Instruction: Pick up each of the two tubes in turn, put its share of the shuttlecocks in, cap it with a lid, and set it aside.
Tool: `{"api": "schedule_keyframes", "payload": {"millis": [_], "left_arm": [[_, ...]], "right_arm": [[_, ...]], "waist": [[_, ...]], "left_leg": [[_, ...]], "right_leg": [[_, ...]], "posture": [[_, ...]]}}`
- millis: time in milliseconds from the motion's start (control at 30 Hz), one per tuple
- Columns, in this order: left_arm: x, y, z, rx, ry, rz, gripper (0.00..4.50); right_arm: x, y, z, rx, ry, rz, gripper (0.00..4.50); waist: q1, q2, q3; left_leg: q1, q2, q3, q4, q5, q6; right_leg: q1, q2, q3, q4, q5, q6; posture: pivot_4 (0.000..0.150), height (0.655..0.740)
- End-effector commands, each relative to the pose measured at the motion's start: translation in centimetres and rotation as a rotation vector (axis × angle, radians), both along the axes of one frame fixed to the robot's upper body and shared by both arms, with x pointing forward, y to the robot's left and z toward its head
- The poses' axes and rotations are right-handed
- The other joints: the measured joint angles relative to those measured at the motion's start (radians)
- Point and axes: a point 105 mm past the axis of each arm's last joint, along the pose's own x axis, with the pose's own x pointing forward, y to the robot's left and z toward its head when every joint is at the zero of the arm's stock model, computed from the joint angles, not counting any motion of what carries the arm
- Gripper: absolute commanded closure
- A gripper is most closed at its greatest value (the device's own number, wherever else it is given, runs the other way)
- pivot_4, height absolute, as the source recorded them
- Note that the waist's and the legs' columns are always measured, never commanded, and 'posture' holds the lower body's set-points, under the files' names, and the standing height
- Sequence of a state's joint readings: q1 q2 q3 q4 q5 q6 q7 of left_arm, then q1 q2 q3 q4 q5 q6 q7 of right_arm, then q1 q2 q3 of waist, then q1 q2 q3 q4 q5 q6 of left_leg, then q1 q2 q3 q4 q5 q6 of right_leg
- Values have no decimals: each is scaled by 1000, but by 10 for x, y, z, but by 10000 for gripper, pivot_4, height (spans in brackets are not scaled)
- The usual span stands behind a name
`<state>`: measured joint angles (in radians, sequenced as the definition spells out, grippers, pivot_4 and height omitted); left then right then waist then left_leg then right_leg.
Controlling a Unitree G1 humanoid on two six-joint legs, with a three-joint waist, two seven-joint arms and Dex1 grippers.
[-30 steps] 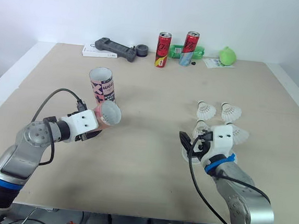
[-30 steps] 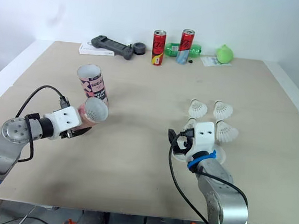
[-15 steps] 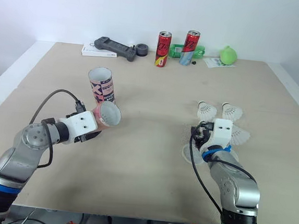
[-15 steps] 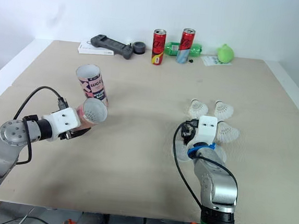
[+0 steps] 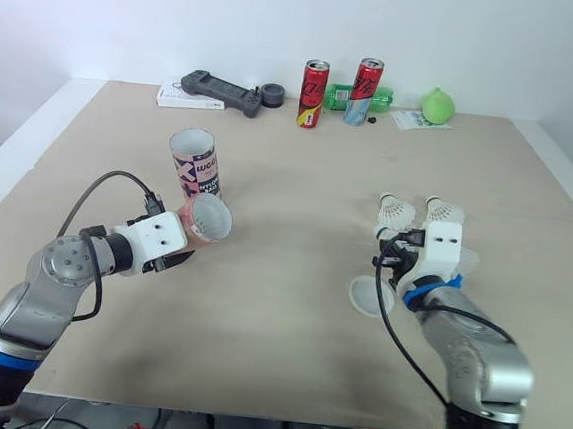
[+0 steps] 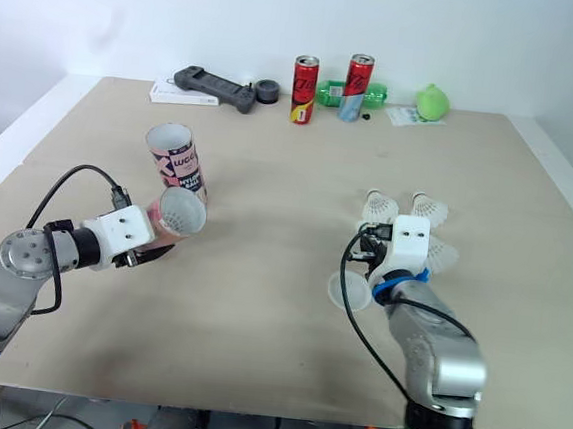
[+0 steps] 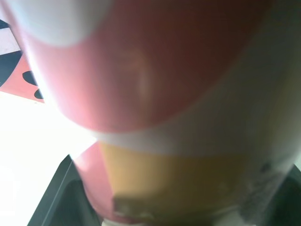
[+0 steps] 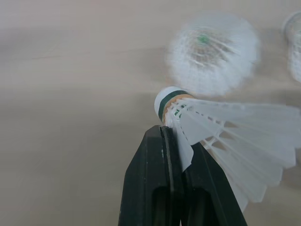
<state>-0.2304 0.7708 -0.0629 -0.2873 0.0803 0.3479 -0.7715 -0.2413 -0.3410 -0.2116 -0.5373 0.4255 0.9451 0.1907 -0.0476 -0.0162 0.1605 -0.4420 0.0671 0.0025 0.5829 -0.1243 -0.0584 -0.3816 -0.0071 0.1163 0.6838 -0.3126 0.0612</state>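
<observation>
My left gripper (image 5: 180,252) clamps a tilted pink tube (image 5: 206,220) just beside the upright tube (image 5: 197,163), whose black lettering I can't read. My right gripper (image 8: 171,136) pinches a shuttlecock (image 8: 221,132) by its feathers, near the others (image 5: 395,210); the cans' (image 5: 313,94) labels are unreadable too.

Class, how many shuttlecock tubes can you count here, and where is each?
2. The upright tube stands on the table; the tilted tube is held by the left claw, just nearer the robot. None seems hidden.

Pale beige tabletop (image 5: 284,355), white-edged, before a plain white wall (image 5: 134,10)
</observation>
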Motion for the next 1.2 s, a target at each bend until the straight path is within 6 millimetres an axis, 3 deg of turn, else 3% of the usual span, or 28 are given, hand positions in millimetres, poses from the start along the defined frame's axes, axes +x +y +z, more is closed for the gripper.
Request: {"api": "schedule_keyframes", "payload": {"millis": [33,133,267,533,700,767,967,1133,1200], "left_arm": [[-5,-3,-27,16,119,-17,14653],[-4,-4,-27,24,125,-29,14653],[-2,-6,-26,34,126,-41,14653],[5,-14,-22,40,120,-62,14653],[4,-14,-22,41,122,-63,14653],[3,-14,-22,40,124,-62,14653],[-1,-13,-24,33,134,-57,14653],[1,-16,-23,28,129,-59,14653],[2,-16,-22,28,126,-59,14653]], "right_arm": [[-32,54,55,-1,-218,427,42710],[-46,84,71,-37,-283,668,42710],[-45,107,69,-136,-297,833,42710],[-25,172,42,-311,-352,1021,42710],[-26,200,32,-334,-380,1076,42710],[-29,205,36,-307,-384,1091,40479],[-32,191,66,-224,-396,1108,17369],[-28,182,87,-239,-425,1131,17369],[-23,179,96,-247,-442,1125,23275]], "waist": [[0,0,0],[0,0,0],[1,-2,0],[6,-2,-1],[3,-2,-1],[1,-3,-1],[2,-3,-1],[3,-3,-1],[3,-3,-1]], "left_leg": [[0,0,0,0,0,0],[2,0,-2,0,0,0],[2,0,-2,2,0,1],[2,-2,-3,2,1,2],[2,-2,-3,3,1,2],[3,-1,-3,3,1,2],[2,0,-3,3,2,3],[1,-2,-3,2,1,2],[1,-2,-4,2,1,2]], "right_leg": [[0,0,0,0,-1,-1],[2,1,-2,0,-1,-2],[0,-1,-2,-1,0,-2],[0,-2,-4,-1,0,-1],[1,-2,-4,-1,1,0],[1,-1,-4,-1,2,-1],[3,0,-4,0,4,-4],[0,-1,-3,-1,4,-4],[0,-1,-4,-1,4,-4]], "posture": [[1500,7400],[1500,7400],[1500,7400],[1500,7400],[1500,7400],[1500,7400],[1500,7400],[1500,7400],[1500,7400]]}}
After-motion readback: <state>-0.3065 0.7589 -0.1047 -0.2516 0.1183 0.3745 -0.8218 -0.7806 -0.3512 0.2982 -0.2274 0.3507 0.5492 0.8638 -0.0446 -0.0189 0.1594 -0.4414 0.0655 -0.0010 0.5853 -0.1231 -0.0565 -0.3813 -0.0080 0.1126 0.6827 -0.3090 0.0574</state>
